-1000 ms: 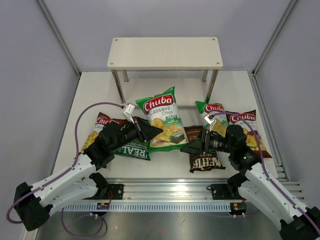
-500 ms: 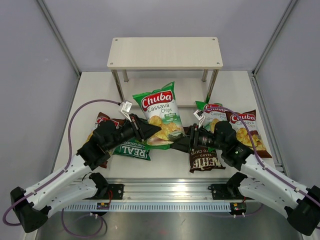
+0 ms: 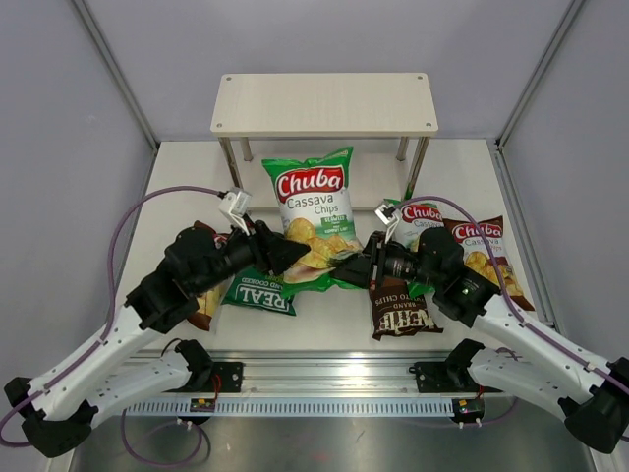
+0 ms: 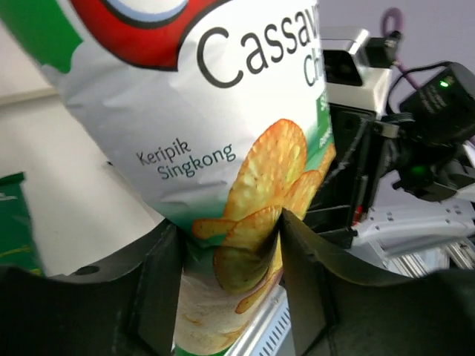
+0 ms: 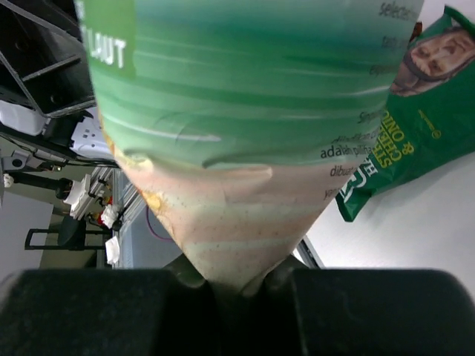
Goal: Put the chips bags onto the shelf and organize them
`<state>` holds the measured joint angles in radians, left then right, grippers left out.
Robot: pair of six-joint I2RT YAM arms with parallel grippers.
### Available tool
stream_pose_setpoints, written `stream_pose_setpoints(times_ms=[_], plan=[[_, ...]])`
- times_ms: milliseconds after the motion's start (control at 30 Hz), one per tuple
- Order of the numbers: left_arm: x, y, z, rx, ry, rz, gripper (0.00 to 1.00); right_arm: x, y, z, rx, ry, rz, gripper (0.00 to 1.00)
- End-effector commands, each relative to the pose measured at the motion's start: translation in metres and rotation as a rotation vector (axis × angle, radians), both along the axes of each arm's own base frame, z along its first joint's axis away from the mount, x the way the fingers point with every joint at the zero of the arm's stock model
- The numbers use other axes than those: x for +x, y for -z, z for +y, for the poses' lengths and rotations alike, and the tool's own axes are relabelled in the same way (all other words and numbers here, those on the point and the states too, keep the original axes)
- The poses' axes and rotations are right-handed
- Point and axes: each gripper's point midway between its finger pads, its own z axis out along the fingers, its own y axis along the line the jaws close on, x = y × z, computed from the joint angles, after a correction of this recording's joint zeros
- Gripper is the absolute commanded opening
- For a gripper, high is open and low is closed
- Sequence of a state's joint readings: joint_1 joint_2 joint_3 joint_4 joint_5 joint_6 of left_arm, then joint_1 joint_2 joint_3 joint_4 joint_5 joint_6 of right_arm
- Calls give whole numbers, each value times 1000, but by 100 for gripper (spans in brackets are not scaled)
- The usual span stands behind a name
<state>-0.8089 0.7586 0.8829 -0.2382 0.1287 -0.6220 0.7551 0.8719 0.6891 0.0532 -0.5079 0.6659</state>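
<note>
**Transfer of the light-green Chuba bag [image 3: 313, 202], seen from above.** Over the last second you have raised this bag, already held in the air, a little higher. It now stands upright in front of the shelf [image 3: 324, 103], its top edge reaching the gap under the top board.

The right claw [image 3: 352, 270] has swung in from above the Kettle bag [image 3: 403, 313] and pinched together on the bag's lower right corner. Its wrist view shows the film squeezed to a narrow fold between the fingers [image 5: 111, 311].

The left claw [image 3: 295, 258], which carried the bag up, has spread. Its fingers [image 4: 304, 289] stand apart on either side of the bag's lower left part, and you cannot tell whether they still press the film.

Read this as a handover, the hold passing from left to right. No bag rests on the top board yet. The REAL bag [image 3: 257, 293] and a second light-green Chuba bag [image 3: 421, 218] lie flat on the worktop, not yet shelved.
</note>
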Motion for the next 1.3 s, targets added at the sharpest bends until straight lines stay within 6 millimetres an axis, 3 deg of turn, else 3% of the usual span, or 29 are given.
stream_pose_setpoints(times_ms=[0,100,167,200,400,467,533,567,633,667,733,767,833,867,933,967,1033,1067,1100,1133,1167,1200,1233,1267], plan=[[22,-12,50,116,-251,-67,54,15,-54,-5,68,79,-141,10],[27,-11,89,198,-411,-62,65,17,-69,-7,69,94,-164,10],[28,-22,116,212,-526,-76,73,19,-80,-8,63,105,-168,9],[25,-17,128,256,-554,-63,75,22,-81,-7,55,113,-165,9],[9,-31,178,303,-681,-112,86,31,-121,2,51,100,-206,8],[6,-30,185,326,-689,-120,89,30,-143,4,66,89,-235,8],[3,-25,190,354,-685,-124,95,35,-150,8,56,80,-245,8],[1,-23,191,355,-683,-125,96,33,-166,8,68,80,-262,8],[-2,-16,190,355,-665,-118,98,37,-174,13,65,67,-269,8],[-3,-14,189,352,-660,-115,99,35,-191,13,82,58,-293,8],[-6,-9,187,341,-642,-104,99,39,-198,23,75,22,-299,8],[-6,-7,187,342,-637,-100,99,35,-217,23,94,8,-326,8],[-7,-4,188,340,-643,-95,99,43,-223,34,80,-22,-337,8],[-6,-2,191,352,-656,-95,99,40,-243,32,98,-26,-374,7],[-5,3,193,371,-665,-91,99,51,-246,44,77,-46,-373,7],[-5,6,193,384,-663,-90,99,46,-267,40,87,-49,-423,7],[-4,9,193,405,-663,-95,99,58,-270,50,74,-75,-418,7],[-3,12,193,414,-662,-97,99,58,-294,41,102,-64,-456,6],[-2,12,193,425,-661,-104,99,72,-286,50,88,-84,-432,6],[-2,13,194,429,-663,-105,99,71,-310,43,128,-81,-473,6],[-2,13,196,433,-668,-110,99,86,-315,35,146,-62,-442,6],[-2,15,196,441,-669,-117,99,100,-305,45,147,-111,-407,6],[-2,16,197,447,-669,-119,99,100,-325,39,190,-117,-457,5],[-1,18,197,451,-671,-123,99,108,-327,39,203,-120,-439,5]])
